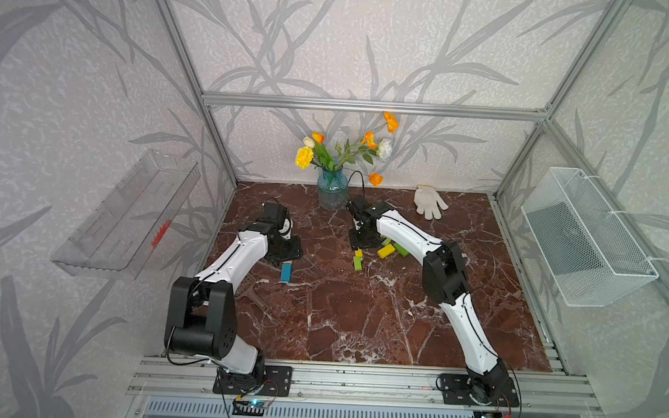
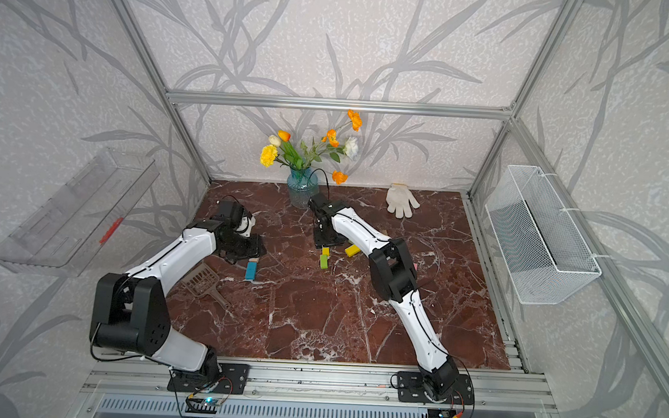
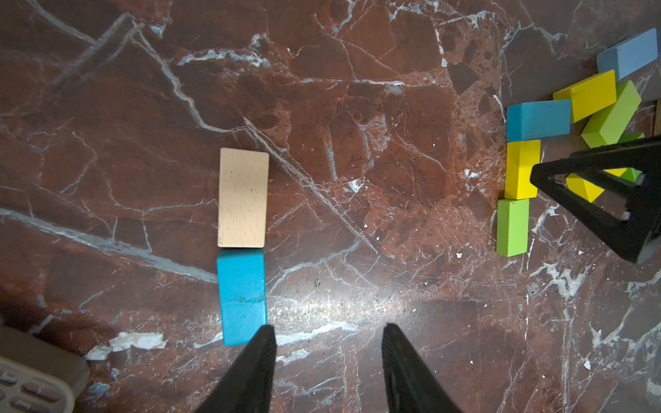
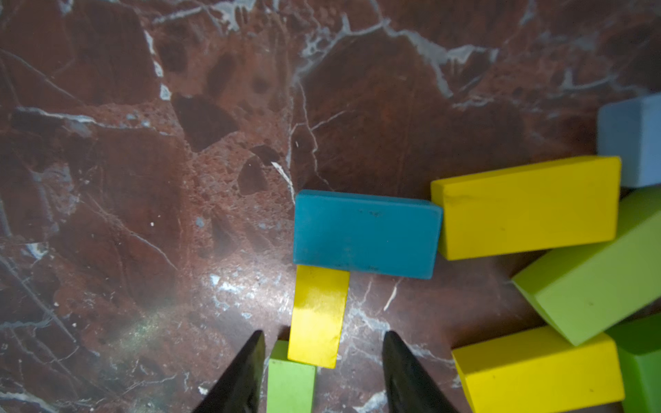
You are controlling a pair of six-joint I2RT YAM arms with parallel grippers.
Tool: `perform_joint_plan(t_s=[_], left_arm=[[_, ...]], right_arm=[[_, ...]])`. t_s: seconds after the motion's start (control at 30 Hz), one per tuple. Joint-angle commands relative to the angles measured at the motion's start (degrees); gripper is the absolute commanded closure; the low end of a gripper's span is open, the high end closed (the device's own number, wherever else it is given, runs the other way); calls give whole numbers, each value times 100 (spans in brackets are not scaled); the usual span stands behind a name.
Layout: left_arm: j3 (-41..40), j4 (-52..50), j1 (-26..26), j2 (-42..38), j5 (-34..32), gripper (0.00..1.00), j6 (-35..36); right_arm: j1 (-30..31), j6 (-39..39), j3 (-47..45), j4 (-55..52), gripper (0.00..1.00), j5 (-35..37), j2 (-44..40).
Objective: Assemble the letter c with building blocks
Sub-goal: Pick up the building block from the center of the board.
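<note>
Ten building blocks (image 1: 385, 251) can be counted on the table (image 1: 358, 317). Two lie just ahead of the left hand (image 3: 328, 327): one tan block (image 3: 243, 198) and one bright blue block (image 3: 242, 296). Eight lie around the right hand (image 4: 323, 333): three yellow blocks (image 4: 529, 207), two light green blocks (image 4: 590, 286), one darker green block (image 4: 644, 364), one teal block (image 4: 366, 234) and one pale blue block (image 4: 633, 139). Well away from both hands are one white glove (image 1: 429, 201), one vase (image 1: 332, 192), one brown scoop (image 2: 203, 279), one wire basket (image 1: 587, 239) and one clear tray (image 1: 128, 215).
</note>
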Motion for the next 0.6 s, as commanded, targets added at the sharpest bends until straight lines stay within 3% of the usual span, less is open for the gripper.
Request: perform_joint_plan(t_s=[0.0, 0.27, 0.57], left_arm=[[113, -78, -19, 30, 10, 50, -55], [114, -81, -18, 39, 10, 50, -42], [157, -82, -19, 104, 3, 51, -38]], right_arm=[[28, -7, 173, -209, 51, 29, 109], [45, -73, 213, -220, 52, -60, 233], [81, -108, 264, -231, 64, -32, 363]])
